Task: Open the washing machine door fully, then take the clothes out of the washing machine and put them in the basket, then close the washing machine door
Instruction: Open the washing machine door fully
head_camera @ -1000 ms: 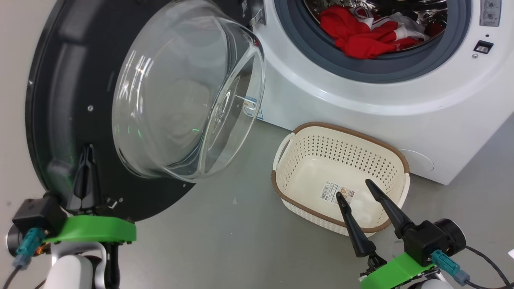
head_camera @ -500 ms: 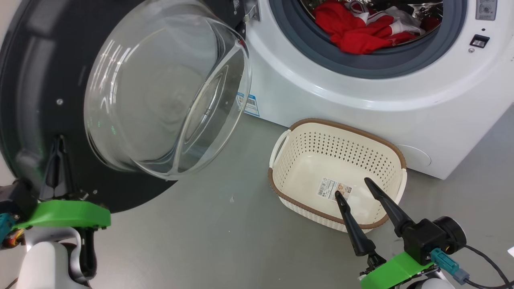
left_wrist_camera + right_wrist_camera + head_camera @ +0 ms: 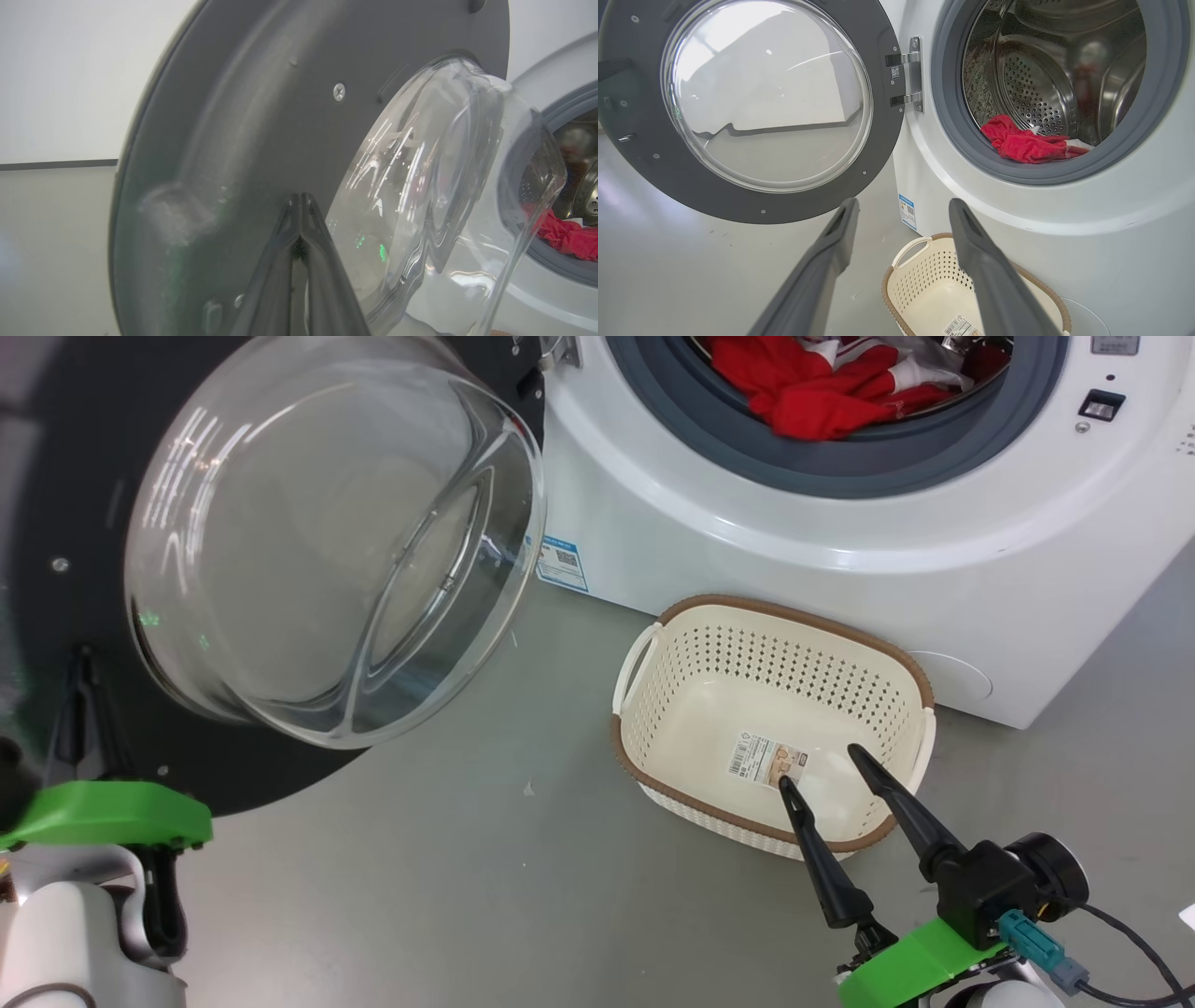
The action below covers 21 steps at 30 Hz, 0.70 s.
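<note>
Apparently door-opening step, nearly done: washing machine door (image 3: 327,541) wide at left, left claw (image 3: 84,658) pressed together, tips against its black inner face. Right claw (image 3: 820,767) spread, near basket (image 3: 775,611). Next: reach into washing machine (image 3: 840,551), pinch clothes (image 3: 812,401) lying inside, far right.

Noted by me: washing machine door (image 3: 880,149) is dark smooth plastic with a sheen, and its glass bowl (image 3: 317,541) is clear and glossy. Washing machine (image 3: 840,551) shell is glossy white. Drum (image 3: 1031,88) is shiny perforated steel, and the ring (image 3: 952,116) is matt grey rubber. Clothes (image 3: 812,401) are soft red cloth. Basket (image 3: 747,663) is cream perforated plastic with a brown woven-look rim. Floor (image 3: 467,896) is smooth grey.
</note>
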{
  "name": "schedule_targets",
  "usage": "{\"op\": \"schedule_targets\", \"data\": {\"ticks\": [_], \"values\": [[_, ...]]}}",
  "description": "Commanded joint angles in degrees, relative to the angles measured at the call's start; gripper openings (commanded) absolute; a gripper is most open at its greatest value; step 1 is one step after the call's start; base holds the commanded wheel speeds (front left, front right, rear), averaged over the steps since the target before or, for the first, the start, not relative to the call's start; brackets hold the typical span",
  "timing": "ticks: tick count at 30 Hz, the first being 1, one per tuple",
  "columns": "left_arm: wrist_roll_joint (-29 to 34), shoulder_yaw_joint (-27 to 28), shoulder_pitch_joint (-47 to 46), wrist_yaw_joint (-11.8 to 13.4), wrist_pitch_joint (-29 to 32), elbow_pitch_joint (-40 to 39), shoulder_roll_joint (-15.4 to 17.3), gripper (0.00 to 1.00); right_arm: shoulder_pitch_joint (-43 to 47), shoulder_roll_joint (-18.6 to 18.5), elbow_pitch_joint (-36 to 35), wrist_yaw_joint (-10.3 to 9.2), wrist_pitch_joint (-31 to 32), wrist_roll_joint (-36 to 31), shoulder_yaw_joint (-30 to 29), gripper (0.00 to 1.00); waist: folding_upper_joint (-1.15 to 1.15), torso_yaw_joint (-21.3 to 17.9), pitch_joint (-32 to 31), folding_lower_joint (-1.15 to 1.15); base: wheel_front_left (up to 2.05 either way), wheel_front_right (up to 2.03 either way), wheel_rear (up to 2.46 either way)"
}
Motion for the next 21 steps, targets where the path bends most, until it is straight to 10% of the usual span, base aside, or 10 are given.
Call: {"op": "schedule_targets", "data": {"ticks": [1, 21], "values": [[0.5, 3.3, -2.2, -0.1, -0.3, -0.7, 3.0, 0.0, -1.1, 0.2, -1.8, 0.35, 0.1, -0.7, 1.3, 1.0, 0.0, -0.3, 0.2, 0.0, 0.0, 0.0, 0.0], [5.2, 10.0, -6.9, -1.3, -0.3, 5.6, 4.1, 0.0, -1.1, 0.2, -2.8, 0.35, 1.2, -1.6, 0.8, 1.0, 0.0, -1.7, 0.9, 0.0, 0.0, 0.0, 0.0]]}}
